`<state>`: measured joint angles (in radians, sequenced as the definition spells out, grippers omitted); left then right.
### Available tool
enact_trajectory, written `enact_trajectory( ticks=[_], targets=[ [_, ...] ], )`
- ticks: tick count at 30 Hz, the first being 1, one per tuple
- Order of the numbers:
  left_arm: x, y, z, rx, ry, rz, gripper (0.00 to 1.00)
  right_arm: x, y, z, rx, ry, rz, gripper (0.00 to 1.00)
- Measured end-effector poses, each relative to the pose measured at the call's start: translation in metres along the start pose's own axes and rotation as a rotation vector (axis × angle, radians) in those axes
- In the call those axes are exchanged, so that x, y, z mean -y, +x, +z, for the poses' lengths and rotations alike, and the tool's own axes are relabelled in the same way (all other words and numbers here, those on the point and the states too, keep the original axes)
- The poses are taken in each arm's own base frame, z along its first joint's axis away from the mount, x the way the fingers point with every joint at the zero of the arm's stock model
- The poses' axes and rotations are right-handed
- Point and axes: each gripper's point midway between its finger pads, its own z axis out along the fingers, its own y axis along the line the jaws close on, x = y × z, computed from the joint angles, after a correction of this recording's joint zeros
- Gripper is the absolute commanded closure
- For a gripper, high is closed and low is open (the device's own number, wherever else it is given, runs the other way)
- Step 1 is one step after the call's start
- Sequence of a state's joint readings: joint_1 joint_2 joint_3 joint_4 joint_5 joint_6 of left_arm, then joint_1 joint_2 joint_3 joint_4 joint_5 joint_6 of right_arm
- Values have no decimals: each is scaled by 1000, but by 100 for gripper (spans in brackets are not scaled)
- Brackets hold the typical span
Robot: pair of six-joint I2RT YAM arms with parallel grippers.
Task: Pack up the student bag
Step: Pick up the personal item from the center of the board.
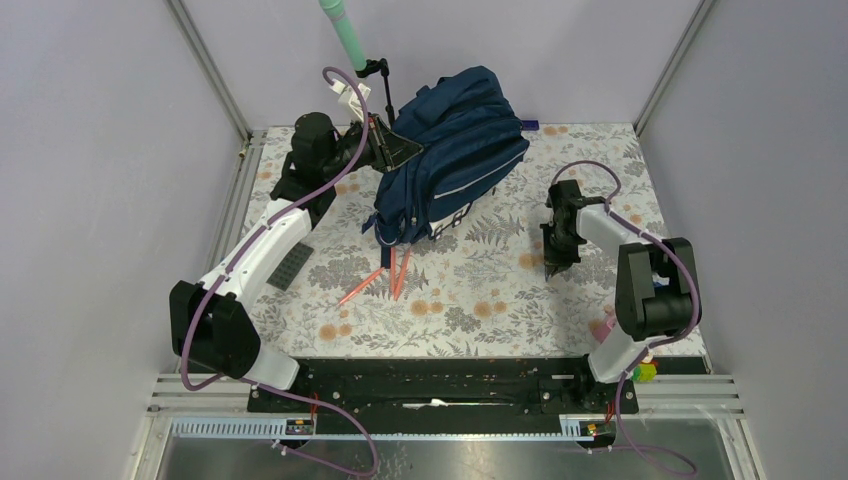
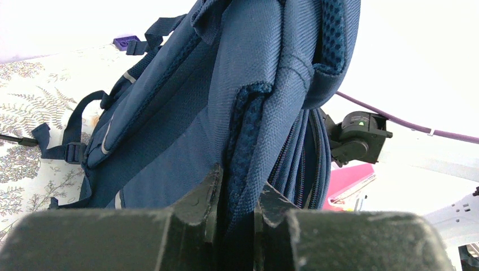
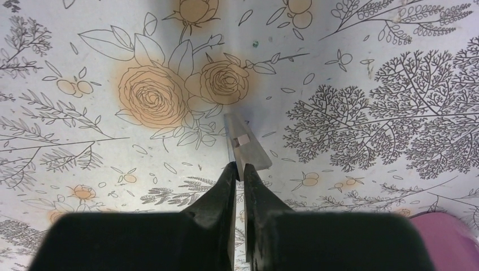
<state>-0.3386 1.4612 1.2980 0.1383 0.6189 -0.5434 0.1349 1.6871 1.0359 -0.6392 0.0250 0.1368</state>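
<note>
The student bag (image 1: 455,150), navy blue with pale reflective strips, stands tilted at the back middle of the table. My left gripper (image 1: 392,148) is shut on a fold of its padded edge at its left side; in the left wrist view the fabric (image 2: 243,141) runs between the fingers of that gripper (image 2: 240,189). My right gripper (image 1: 556,262) points down at the floral table cover to the right of the bag. In the right wrist view it (image 3: 238,168) is shut on a small thin flat grey piece (image 3: 244,142) that sticks out past the fingertips.
Three orange-red pencils (image 1: 385,277) lie in front of the bag. A black flat item (image 1: 290,266) lies by the left arm. A green-topped stand (image 1: 348,40) rises at the back. A purple block (image 1: 528,125) sits behind the bag. A pink folder (image 2: 350,182) shows at the front right of the table.
</note>
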Motion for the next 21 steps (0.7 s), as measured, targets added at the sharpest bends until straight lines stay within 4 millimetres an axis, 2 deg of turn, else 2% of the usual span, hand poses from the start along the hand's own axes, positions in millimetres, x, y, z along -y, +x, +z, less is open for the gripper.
enact_trajectory(
  ticks=[4, 7, 13, 17, 20, 21],
  targets=[
    [0, 0, 0, 0, 0, 0, 100, -1, -1, -7, 26, -7, 6, 100],
    [0, 0, 0, 0, 0, 0, 100, -3, -2, -19, 66, -24, 19, 100],
    [0, 0, 0, 2, 1, 1, 100, -8, -11, -66, 204, -73, 50, 100],
    [0, 1, 1, 6, 10, 3, 100, -18, -16, -120, 341, -161, 77, 100],
    [0, 1, 0, 7, 11, 4, 100, -31, -32, -187, 527, -267, 100, 100],
    [0, 1, 1, 7, 12, 3, 100, -37, -39, -217, 612, -318, 101, 100]
  ],
)
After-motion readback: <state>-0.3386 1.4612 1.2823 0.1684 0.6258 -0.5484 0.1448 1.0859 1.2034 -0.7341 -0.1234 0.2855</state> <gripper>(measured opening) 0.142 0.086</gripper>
